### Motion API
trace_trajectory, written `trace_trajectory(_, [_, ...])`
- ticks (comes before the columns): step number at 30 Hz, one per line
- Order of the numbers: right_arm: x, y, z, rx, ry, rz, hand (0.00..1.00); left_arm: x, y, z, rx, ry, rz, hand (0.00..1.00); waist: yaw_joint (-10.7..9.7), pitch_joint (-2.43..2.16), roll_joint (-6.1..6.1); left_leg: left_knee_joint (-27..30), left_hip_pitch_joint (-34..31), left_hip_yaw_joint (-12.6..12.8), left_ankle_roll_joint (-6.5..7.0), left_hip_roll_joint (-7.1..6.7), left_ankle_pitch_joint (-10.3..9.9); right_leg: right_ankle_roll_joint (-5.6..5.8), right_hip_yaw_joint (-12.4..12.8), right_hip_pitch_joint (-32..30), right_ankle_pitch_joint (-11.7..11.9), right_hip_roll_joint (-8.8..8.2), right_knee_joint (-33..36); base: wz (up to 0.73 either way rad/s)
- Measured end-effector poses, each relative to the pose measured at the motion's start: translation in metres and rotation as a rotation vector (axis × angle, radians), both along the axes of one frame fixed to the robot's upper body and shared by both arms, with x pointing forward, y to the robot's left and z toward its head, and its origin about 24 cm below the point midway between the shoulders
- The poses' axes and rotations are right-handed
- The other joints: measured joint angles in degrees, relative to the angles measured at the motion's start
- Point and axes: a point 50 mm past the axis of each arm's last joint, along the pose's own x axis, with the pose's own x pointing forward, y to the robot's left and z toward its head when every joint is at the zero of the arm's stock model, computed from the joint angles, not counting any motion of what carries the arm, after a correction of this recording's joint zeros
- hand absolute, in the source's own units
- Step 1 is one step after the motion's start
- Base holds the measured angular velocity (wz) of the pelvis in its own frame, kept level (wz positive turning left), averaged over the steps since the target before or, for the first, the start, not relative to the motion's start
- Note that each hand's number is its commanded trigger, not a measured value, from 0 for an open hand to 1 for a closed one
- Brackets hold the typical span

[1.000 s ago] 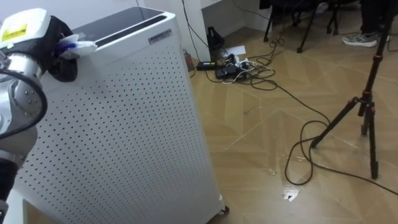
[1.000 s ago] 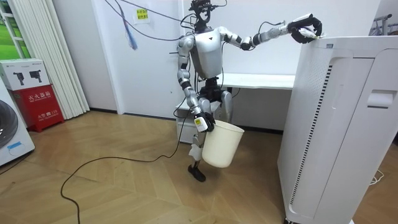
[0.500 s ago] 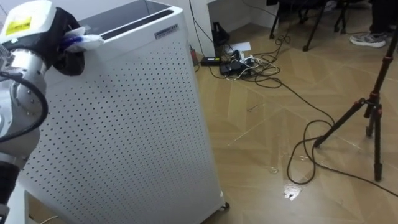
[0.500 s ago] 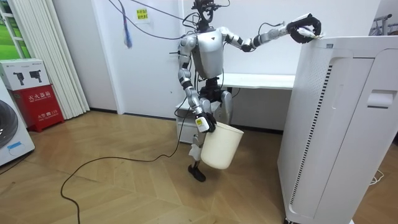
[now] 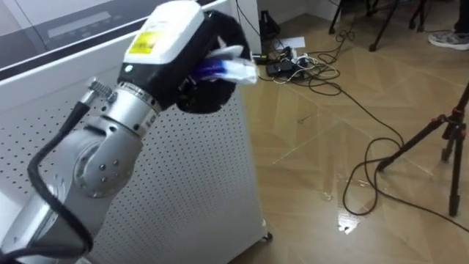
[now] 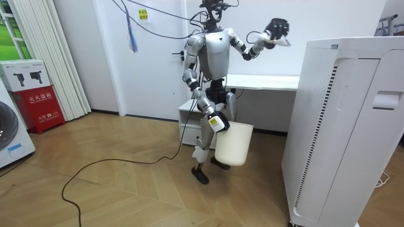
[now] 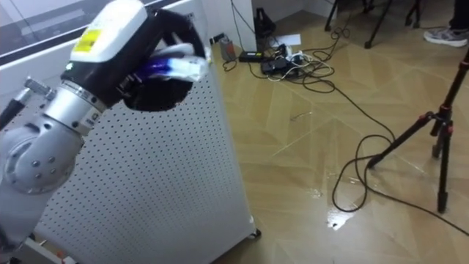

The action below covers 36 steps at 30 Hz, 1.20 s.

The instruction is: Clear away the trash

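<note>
White and blue plastic, a crumpled wrapper point(image 5: 229, 67), sits clenched in the left hand point(image 5: 192, 92), whose dark fingers curl round it so that just the loose end sticks out. The arm is bent and raised. In the room view the wrapper hangs in the air at about shoulder height, apart from the top edge of the white air purifier point(image 5: 183, 183), touching nothing but the hand. Low at the robot's right side hangs a pale bucket point(image 6: 235, 144), at the right hand point(image 6: 218, 122); the hold itself is too small to read. It seems carried there, mouth up, as the place for the garbage, so the likely next step is bringing the wrapper down over it.

The robot stands on a wooden parquet floor point(image 5: 315, 147) between the purifier and a white tabletop point(image 6: 262, 81) by the wall. Black cables point(image 5: 366, 176) loop across the boards towards a tripod point(image 5: 447, 139).
</note>
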Motion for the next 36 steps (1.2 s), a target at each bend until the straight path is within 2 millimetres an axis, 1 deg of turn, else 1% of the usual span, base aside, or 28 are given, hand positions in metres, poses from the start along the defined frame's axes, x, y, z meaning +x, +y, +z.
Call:
trace_trajectory(3, [0.002, 0.002, 0.001, 0.002, -0.007, 0.006, 1.00, -0.012, -0.006, -0.003, -0.028, 0.028, -0.088, 1.00, 1.09, 0.07, -0.17, 0.04, -0.12, -0.19, 0.00, -0.04, 0.00, 0.00, -0.27, -0.11, 0.00, 0.00, 0.03, 0.00])
trace_trajectory(7, [0.007, 0.008, 0.001, 0.003, -0.011, 0.044, 1.00, -0.019, -0.012, -0.005, -0.062, 0.057, -0.175, 1.00, 2.15, 0.11, -0.55, 0.11, -0.36, -0.51, 0.01, 0.03, 0.00, -0.01, -1.13, -0.64, -0.01, 0.02, 0.01, 0.03])
trace_trajectory(9, [0.009, 0.012, 0.002, 0.011, -0.014, 0.064, 1.00, -0.022, -0.015, -0.006, -0.084, 0.073, -0.212, 1.00, 2.81, -0.01, -0.92, 0.11, -0.32, -0.58, 0.02, 0.04, 0.01, -0.01, -1.65, -0.50, -0.03, -0.01, -0.06, 0.02])
trace_trajectory(11, [0.012, 0.015, 0.004, 0.031, -0.021, 0.080, 1.00, -0.031, -0.016, -0.011, -0.087, 0.089, -0.257, 1.00, 3.04, -0.44, -1.38, 0.17, -0.32, -1.04, 0.00, 0.03, 0.03, -0.04, -2.26, -0.13, -0.01, 0.00, -0.35, 0.11])
trace_trajectory(12, [0.013, 0.016, 0.005, 0.034, -0.026, 0.084, 1.00, -0.033, -0.017, -0.012, -0.086, 0.090, -0.267, 1.00, 3.10, -0.47, -1.41, 0.20, -0.32, -1.24, -0.02, 0.01, 0.04, -0.06, -2.48, -0.02, 0.00, -0.01, -0.31, 0.12])
trace_trajectory(14, [0.019, 0.021, 0.009, 0.039, -0.053, 0.118, 1.00, -0.036, -0.018, -0.015, -0.073, 0.102, -0.291, 1.00, 3.94, -0.44, -1.83, 0.24, -0.17, -1.37, -0.15, 0.11, 0.13, -0.07, -3.06, 0.17, 0.01, -0.05, 0.13, 0.05])
trace_trajectory(15, [0.021, 0.023, 0.010, 0.039, -0.058, 0.129, 1.00, -0.036, -0.019, -0.016, -0.076, 0.110, -0.295, 1.00, 4.06, -0.39, -1.96, 0.25, -0.16, -1.41, -0.17, 0.15, 0.14, -0.09, -3.24, 0.38, 0.02, -0.05, 0.16, 0.00])
trace_trajectory(16, [0.025, 0.026, 0.012, 0.038, -0.071, 0.150, 1.00, -0.037, -0.020, -0.018, -0.079, 0.126, -0.311, 1.00, 4.30, -0.17, -2.28, 0.33, -0.18, -1.48, -0.17, 0.15, 0.14, -0.09, -3.31, 0.48, 0.02, -0.06, 0.17, 0.04])
trace_trajectory(17, [0.032, 0.029, 0.015, 0.035, -0.090, 0.173, 1.00, -0.038, -0.020, -0.021, -0.098, 0.146, -0.326, 1.00, 4.36, -0.11, -2.36, 0.39, -0.44, -1.56, -0.17, 0.13, 0.14, -0.09, -3.37, 0.31, 0.02, -0.09, 0.17, 0.05])
trace_trajectory(19, [0.043, 0.033, 0.021, 0.032, -0.126, 0.195, 1.00, -0.040, -0.018, -0.029, -0.104, 0.174, -0.328, 1.00, 3.96, 0.07, -2.72, 0.77, -1.50, -1.99, -0.16, 0.02, 0.14, -0.09, -3.75, -0.42, 0.02, -0.18, 0.27, 0.14])
trace_trajectory(20, [0.049, 0.034, 0.025, 0.032, -0.149, 0.199, 1.00, -0.041, -0.017, -0.037, -0.105, 0.204, -0.324, 1.00, 3.46, 0.14, -2.79, 1.17, -2.41, -2.98, -0.16, -0.10, 0.14, -0.09, -4.65, -0.68, 0.02, -0.23, 0.24, 0.34])
trace_trajectory(21, [0.054, 0.035, 0.027, 0.031, -0.165, 0.201, 1.00, -0.039, -0.017, -0.046, -0.102, 0.242, -0.319, 1.00, 3.18, 0.41, -3.19, 1.41, -2.91, -3.63, -0.14, -0.11, 0.18, -0.10, -5.10, -0.82, 0.03, -0.18, 0.24, 0.34])
trace_trajectory(22, [0.056, 0.035, 0.028, 0.030, -0.172, 0.202, 1.00, -0.037, -0.017, -0.051, -0.099, 0.264, -0.313, 1.00, 3.29, 0.48, -3.31, 1.80, -3.36, -3.97, -0.14, -0.09, 0.18, -0.13, -5.43, -0.91, 0.05, -0.12, 0.22, 0.31])
trace_trajectory(23, [0.062, 0.034, 0.030, 0.023, -0.183, 0.200, 1.00, -0.032, -0.016, -0.062, -0.096, 0.314, -0.292, 1.00, 3.35, 0.55, -3.42, 2.46, -4.34, -4.68, -0.14, -0.09, 0.18, -0.22, -6.18, -1.24, 0.10, -0.10, 0.23, 0.27])
trace_trajectory(24, [0.065, 0.033, 0.032, 0.014, -0.199, 0.195, 1.00, -0.028, -0.013, -0.072, -0.101, 0.362, -0.267, 1.00, 3.41, 0.57, -3.42, 3.09, -5.39, -5.01, -0.15, -0.08, 0.18, -0.26, -6.51, -1.87, 0.13, -0.08, 0.25, 0.22])
trace_trajectory(26, [0.070, 0.033, 0.035, 0.006, -0.217, 0.193, 1.00, -0.022, -0.009, -0.084, -0.094, 0.421, -0.236, 1.00, 4.07, 0.57, -3.43, 3.38, -6.99, -5.38, -0.22, -0.03, 0.29, -0.33, -6.76, -3.39, 0.17, -0.05, 0.69, 0.11])
trace_trajectory(28, [0.076, 0.032, 0.038, -0.002, -0.233, 0.196, 1.00, -0.018, -0.007, -0.091, -0.089, 0.457, -0.219, 1.00, 4.17, 0.59, -3.46, 4.21, -8.80, -5.84, -0.22, -0.03, 0.34, -0.33, -7.27, -4.81, 0.17, -0.11, 1.21, 0.14])
trace_trajectory(30, [0.080, 0.030, 0.036, -0.007, -0.228, 0.196, 1.00, -0.014, -0.005, -0.102, -0.090, 0.499, -0.201, 1.00, 4.15, 0.63, -3.51, 4.34, -9.39, -6.30, -0.18, -0.14, 0.37, -0.33, -7.89, -5.12, 0.17, -0.22, 1.24, 0.12])
trace_trajectory(32, [0.083, 0.028, 0.032, -0.002, -0.199, 0.178, 1.00, -0.010, -0.003, -0.118, -0.083, 0.564, -0.173, 1.00, 4.55, 0.76, -3.66, 4.75, -9.87, -6.45, -0.19, -0.13, 0.37, -0.33, -8.02, -5.41, 0.17, -0.24, 1.36, 0.05])
trace_trajectory(33, [0.084, 0.028, 0.031, -0.001, -0.195, 0.173, 1.00, -0.010, -0.003, -0.121, -0.086, 0.575, -0.171, 1.00, 4.55, 0.80, -3.73, 4.80, -10.18, -6.66, -0.20, -0.14, 0.38, -0.33, -8.23, -5.60, 0.17, -0.24, 1.35, 0.11])
trace_trajectory(34, [0.089, 0.030, 0.032, -0.006, -0.197, 0.173, 1.00, -0.009, -0.005, -0.125, -0.096, 0.590, -0.172, 1.00, 4.44, 0.94, -3.91, 4.84, -11.00, -7.04, -0.23, -0.14, 0.42, -0.34, -8.75, -6.35, 0.16, -0.26, 1.53, 0.12])
trace_trajectory(36, [0.101, 0.035, 0.038, -0.006, -0.219, 0.185, 1.00, -0.008, -0.006, -0.135, -0.119, 0.626, -0.169, 1.00, 4.61, 1.48, -4.69, 4.98, -13.01, -7.38, -0.30, -0.13, 0.89, -0.57, -9.62, -8.70, 0.00, -0.52, 2.78, 0.10])
